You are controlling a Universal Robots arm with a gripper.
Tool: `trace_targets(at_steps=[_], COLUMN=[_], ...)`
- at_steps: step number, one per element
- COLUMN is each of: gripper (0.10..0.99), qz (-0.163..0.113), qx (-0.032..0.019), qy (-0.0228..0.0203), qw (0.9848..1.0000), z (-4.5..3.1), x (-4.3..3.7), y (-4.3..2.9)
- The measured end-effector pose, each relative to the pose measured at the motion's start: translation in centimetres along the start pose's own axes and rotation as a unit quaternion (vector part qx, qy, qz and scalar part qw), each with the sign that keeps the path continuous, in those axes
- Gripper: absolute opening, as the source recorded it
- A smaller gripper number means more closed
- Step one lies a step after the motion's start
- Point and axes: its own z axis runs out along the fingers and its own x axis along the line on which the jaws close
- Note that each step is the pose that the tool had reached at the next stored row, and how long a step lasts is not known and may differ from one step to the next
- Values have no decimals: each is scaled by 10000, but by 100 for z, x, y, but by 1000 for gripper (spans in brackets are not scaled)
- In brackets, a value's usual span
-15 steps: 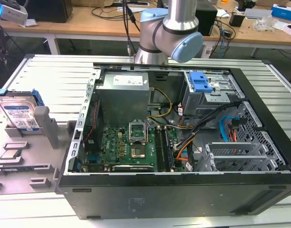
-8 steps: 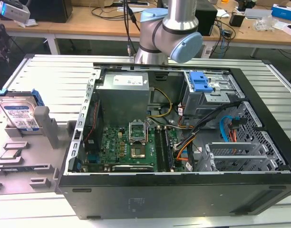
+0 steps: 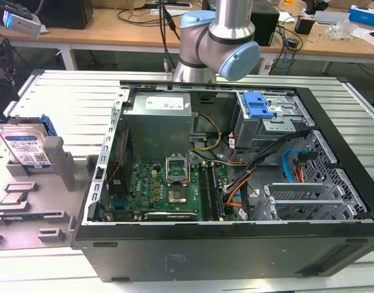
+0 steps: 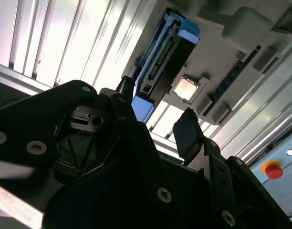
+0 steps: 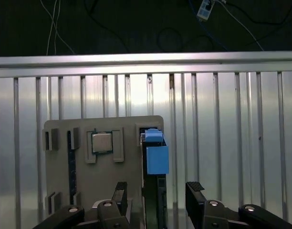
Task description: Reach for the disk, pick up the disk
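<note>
Your disk (image 5: 153, 164) is standing on edge in a slot of the grey holder plate (image 5: 57, 167), just beside the chip (image 5: 102, 142) on that plate. The gripper (image 5: 157, 190) has its fingers spread wide, one either side of the disk, gripping nothing. Come in off-centre and a finger could clip the blue carrier frame, tipping the disk or jamming it in its slot.

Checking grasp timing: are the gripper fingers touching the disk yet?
Apart. In the first wrist view the disk lies between the fingers of the open gripper, with a plain gap on each side.
</note>
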Motion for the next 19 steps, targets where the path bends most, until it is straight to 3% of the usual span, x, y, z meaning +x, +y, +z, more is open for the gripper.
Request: trace_targets(at_steps=[14, 17, 19], gripper=[604, 604, 604], qz=[-1, -17, -40], qx=[0, 0, 0], qy=[0, 1, 1], qw=[10000, 10000, 10000], z=[216, 264, 332], x=[-9, -9, -8], y=[-7, 14, 66])
